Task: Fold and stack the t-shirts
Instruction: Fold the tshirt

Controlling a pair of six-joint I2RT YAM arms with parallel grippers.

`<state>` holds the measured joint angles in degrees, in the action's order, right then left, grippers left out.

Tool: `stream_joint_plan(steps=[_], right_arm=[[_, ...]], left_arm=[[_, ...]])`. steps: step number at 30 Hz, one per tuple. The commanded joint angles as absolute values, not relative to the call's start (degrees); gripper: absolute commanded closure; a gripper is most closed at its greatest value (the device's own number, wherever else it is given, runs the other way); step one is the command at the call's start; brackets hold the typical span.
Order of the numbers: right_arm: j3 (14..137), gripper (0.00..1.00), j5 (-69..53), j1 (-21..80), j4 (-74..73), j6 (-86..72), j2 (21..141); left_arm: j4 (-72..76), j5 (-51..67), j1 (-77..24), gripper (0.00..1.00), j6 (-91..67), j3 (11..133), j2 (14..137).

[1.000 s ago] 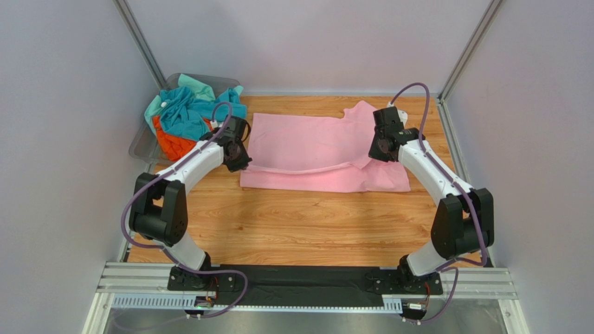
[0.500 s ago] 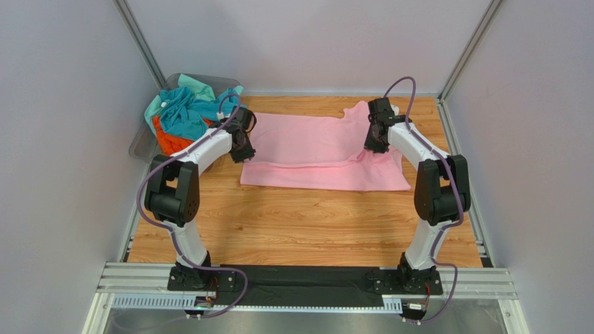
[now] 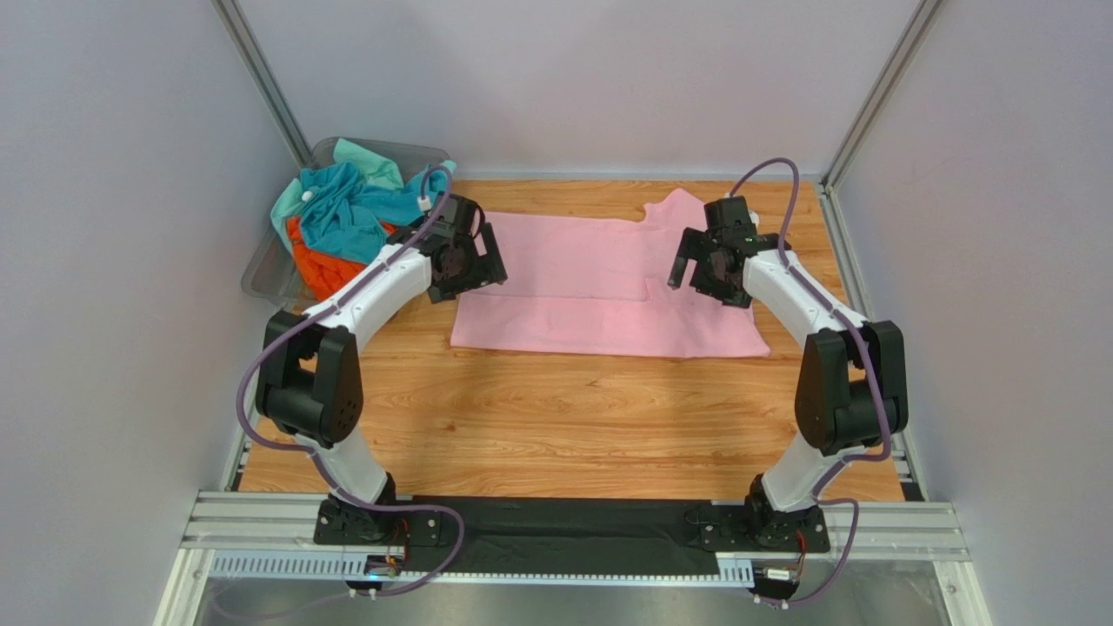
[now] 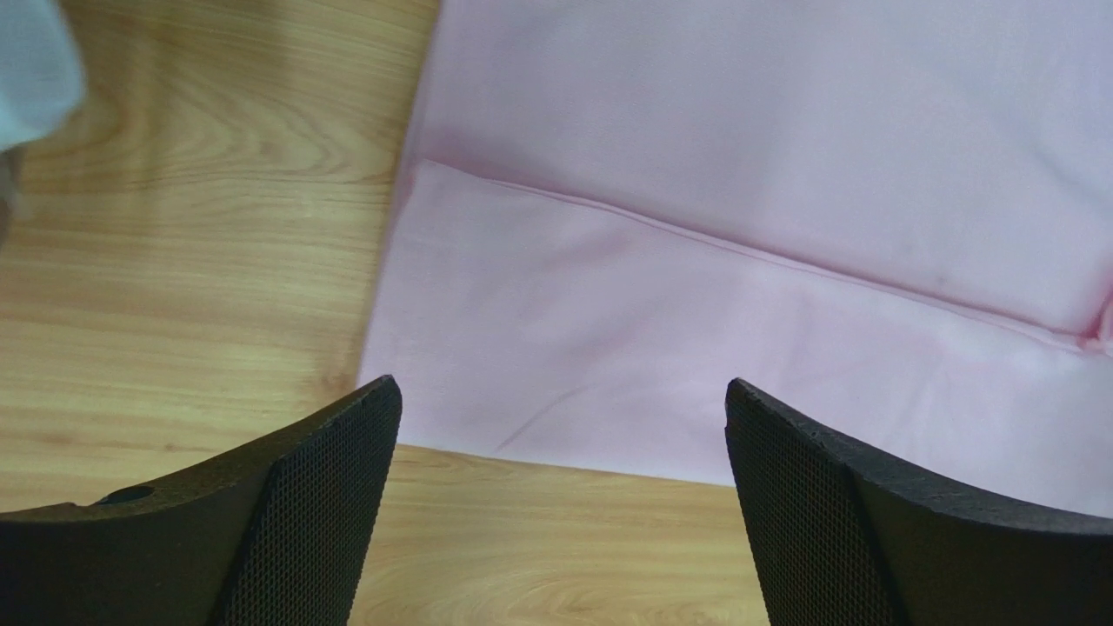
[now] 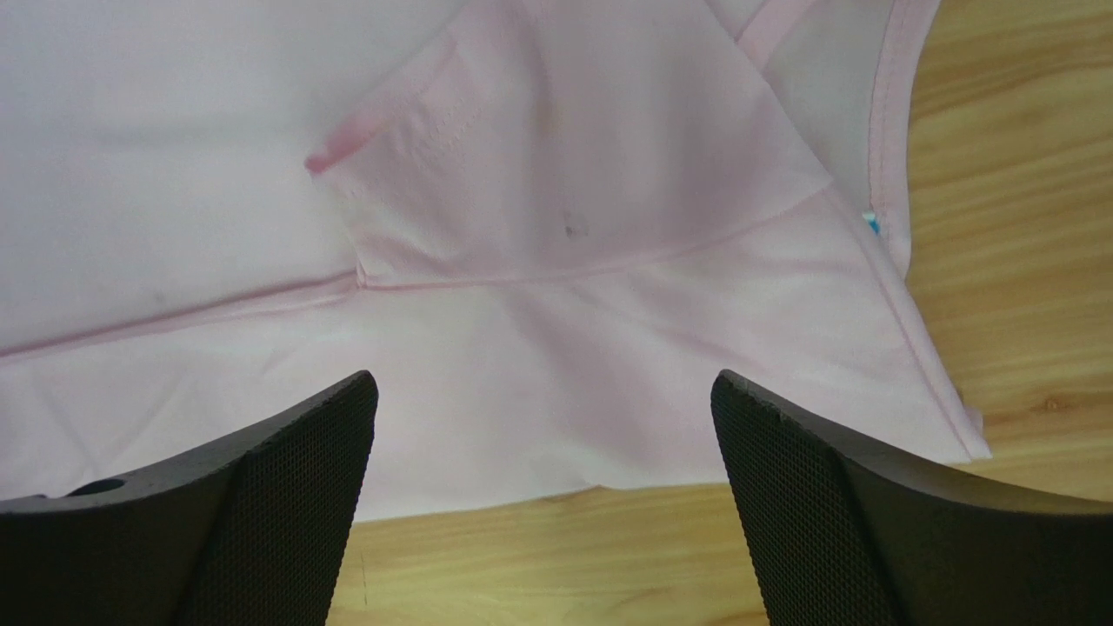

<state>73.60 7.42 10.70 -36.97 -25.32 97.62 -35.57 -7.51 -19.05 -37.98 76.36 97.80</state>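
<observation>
**Top view:** Pink t-shirt (image 3: 595,298), folded lengthwise, flat on the far half of the wooden tabletop (image 3: 575,417). Left hand (image 3: 483,265) over the shirt's left edge and right hand (image 3: 690,268) over its right part, both released. Clear bin (image 3: 265,271) at the far-left corner holds teal and orange clothes (image 3: 342,215).

**Left wrist view:** Fingers (image 4: 314,509) spread, nothing between them. Folded shirt edge and bare wood below.

**Right wrist view:** Fingers (image 5: 288,496) spread, empty. Sleeve fold and neckline below.
</observation>
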Motion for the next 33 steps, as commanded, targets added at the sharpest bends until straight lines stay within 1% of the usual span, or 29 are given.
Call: stream_joint_plan(steps=[1, 6, 10, 14, 17, 23, 26, 29, 33], right_arm=[[70.24, 0.00, 5.37, 10.55, -31.84, -23.74, 95.01], [71.81, 0.00, 2.03, 10.19, -31.12, -22.68, 99.92], [71.11, 0.00, 2.90, 10.11, -31.37, -23.90, 103.36], [65.76, 0.00, 3.34, 10.20, -31.91, -25.31, 102.66], [60.57, 0.00, 1.86, 10.28, -31.82, -26.80, 100.55], [46.78, 0.00, 0.88, 10.20, -32.69, -29.70, 90.98], [41.42, 0.00, 1.92, 10.20, -34.97, -31.55, 83.53], [37.63, 0.00, 2.46, 10.19, -37.79, -34.10, 77.55], [32.62, 0.00, 0.88, 10.37, -39.90, -37.35, 68.22]], left_arm=[[-32.35, -2.47, -20.83, 0.00, -35.86, 75.59, 97.64], [-30.59, -0.44, -20.92, 0.00, -35.77, 76.90, 103.43], [-30.67, 2.54, -20.92, 0.00, -36.30, 76.56, 106.26], [-30.41, 2.73, -20.92, 0.00, -37.44, 74.27, 107.05], [-29.97, 2.90, -21.62, 0.00, -38.49, 69.45, 105.47], [-29.71, 1.59, -25.30, 0.00, -39.55, 59.70, 98.71], [-29.71, 1.23, -27.59, 0.00, -41.48, 53.38, 94.41], [-30.41, 0.97, -29.87, 0.00, -42.89, 47.14, 88.01], [-32.16, 0.79, -32.43, 0.00, -44.73, 42.37, 82.19]])
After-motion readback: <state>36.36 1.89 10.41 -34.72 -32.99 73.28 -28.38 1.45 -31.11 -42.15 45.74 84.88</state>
